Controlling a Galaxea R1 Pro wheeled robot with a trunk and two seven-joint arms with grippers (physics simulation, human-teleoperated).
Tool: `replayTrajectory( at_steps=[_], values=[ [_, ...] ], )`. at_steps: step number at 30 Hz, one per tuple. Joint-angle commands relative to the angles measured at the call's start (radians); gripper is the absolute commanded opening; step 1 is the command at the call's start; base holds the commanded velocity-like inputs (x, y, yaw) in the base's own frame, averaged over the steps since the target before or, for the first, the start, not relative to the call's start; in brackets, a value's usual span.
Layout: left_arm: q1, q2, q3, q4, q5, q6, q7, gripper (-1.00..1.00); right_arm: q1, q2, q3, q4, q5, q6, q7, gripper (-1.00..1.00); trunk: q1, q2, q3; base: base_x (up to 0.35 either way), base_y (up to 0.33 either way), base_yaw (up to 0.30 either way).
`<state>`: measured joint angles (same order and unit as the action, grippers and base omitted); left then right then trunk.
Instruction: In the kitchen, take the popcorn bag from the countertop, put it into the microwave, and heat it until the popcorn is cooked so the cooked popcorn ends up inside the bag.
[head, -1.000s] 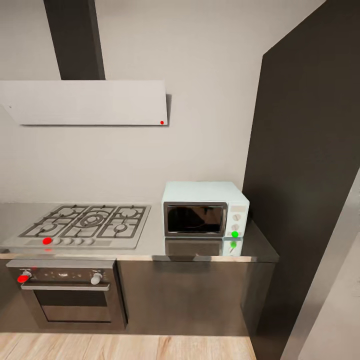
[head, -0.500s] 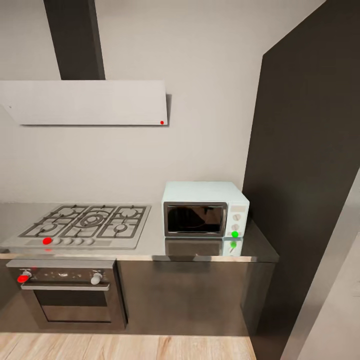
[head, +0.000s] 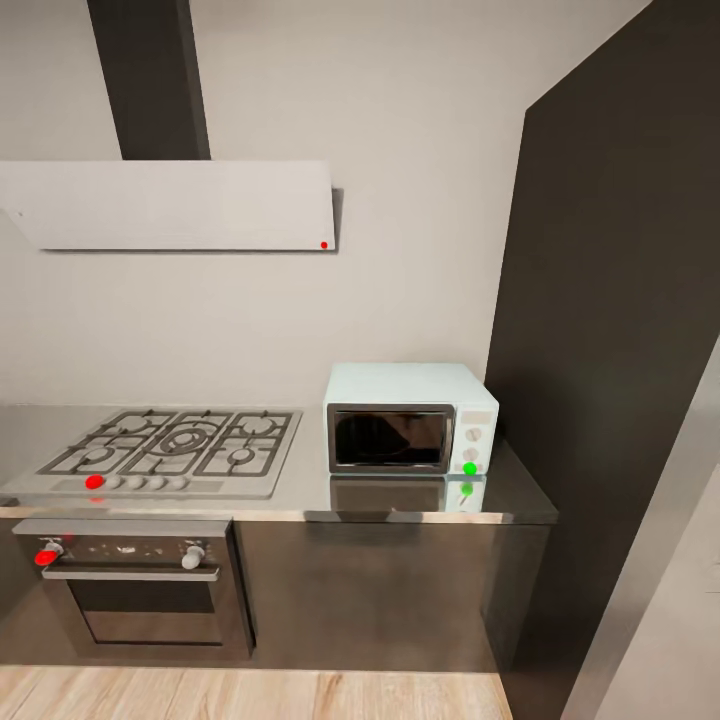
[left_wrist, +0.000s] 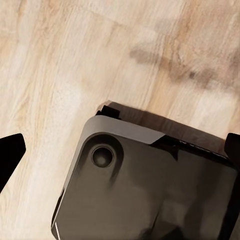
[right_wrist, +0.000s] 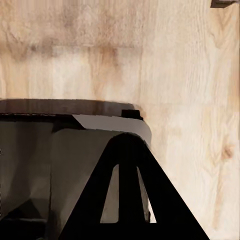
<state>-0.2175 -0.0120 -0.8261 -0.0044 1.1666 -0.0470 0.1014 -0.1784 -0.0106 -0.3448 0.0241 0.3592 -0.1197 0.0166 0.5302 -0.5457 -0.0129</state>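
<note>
The pale-blue microwave stands at the right end of the grey countertop, its dark glass door closed and a green dot lit on its white panel. The popcorn bag and popcorn are out of view. In the left wrist view my left gripper is open, its black fingertips far apart over the wood floor and my dark base. In the right wrist view my right gripper looks shut, its black fingers meeting in a point with nothing between them.
A gas hob lies left of the microwave, with a steel built-in oven beneath and a white hood above. A tall dark cabinet walls off the right side. Light wood floor runs before the cabinets.
</note>
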Motion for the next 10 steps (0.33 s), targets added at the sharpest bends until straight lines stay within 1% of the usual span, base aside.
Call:
replayTrajectory(
  at_steps=[1, 4, 6, 10],
  values=[
    [0.000, 0.000, -0.008, 0.000, 0.007, -0.002, 0.004, 1.00, -0.001, 0.004, -0.006, 0.004, 0.013, -0.004, 0.002, -1.00, 0.000, -0.001, -0.001, 0.000, 0.000, 0.000],
    [0.000, 0.000, -0.009, 0.000, 0.008, -0.002, 0.004, 1.00, -0.001, 0.011, 0.008, 0.006, 0.119, 0.001, 0.002, -1.00, 0.000, -0.001, -0.001, 0.000, 0.000, 0.000],
    [0.000, 0.000, -0.009, 0.000, 0.008, -0.002, 0.004, 1.00, -0.001, 0.012, 0.010, 0.007, 0.141, 0.003, 0.002, -1.00, 0.000, -0.001, -0.001, 0.000, 0.000, 0.000],
    [0.000, 0.000, -0.009, 0.000, 0.007, -0.002, 0.004, 1.00, -0.001, 0.011, 0.009, 0.007, 0.145, 0.000, 0.002, -1.00, 0.000, -0.001, -0.001, 0.000, 0.000, 0.000]
  ],
)
